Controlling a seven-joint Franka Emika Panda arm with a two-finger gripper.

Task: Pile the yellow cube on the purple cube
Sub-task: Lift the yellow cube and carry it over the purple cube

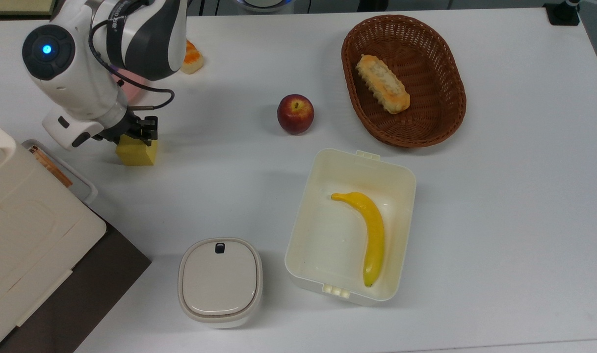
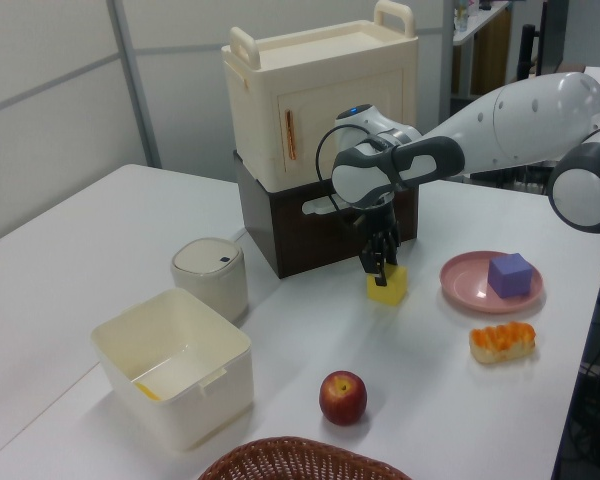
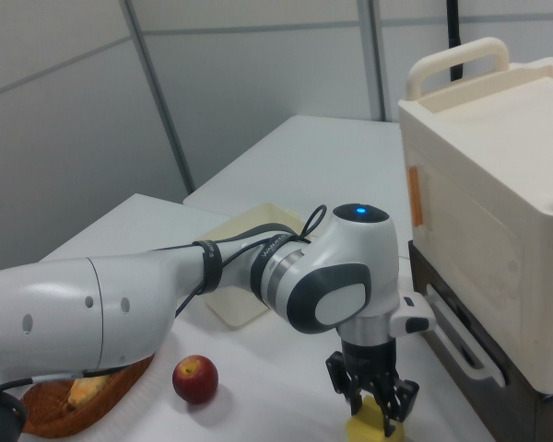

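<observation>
The yellow cube (image 1: pixel 137 153) (image 2: pixel 389 290) (image 3: pixel 370 429) sits on the white table, close to the cream cabinet. My gripper (image 1: pixel 131 133) (image 2: pixel 377 272) (image 3: pixel 376 407) is down over the cube's top, open, with a finger on either side of its upper part. The purple cube (image 2: pixel 509 274) rests on a pink plate (image 2: pixel 472 288) to the left view's right of the yellow cube, a short way off. In the top view the arm covers the purple cube, and a sliver of the pink plate (image 1: pixel 131 78) shows.
A cream cabinet on a dark base (image 2: pixel 320 110) (image 1: pixel 28 230) stands right behind the cube. Nearby lie a bread roll (image 2: pixel 501 341), an apple (image 1: pixel 295 113), a wicker basket (image 1: pixel 426 44) with bread, a white box (image 1: pixel 362 158) holding a banana (image 1: pixel 372 230), and a lidded container (image 1: pixel 220 282).
</observation>
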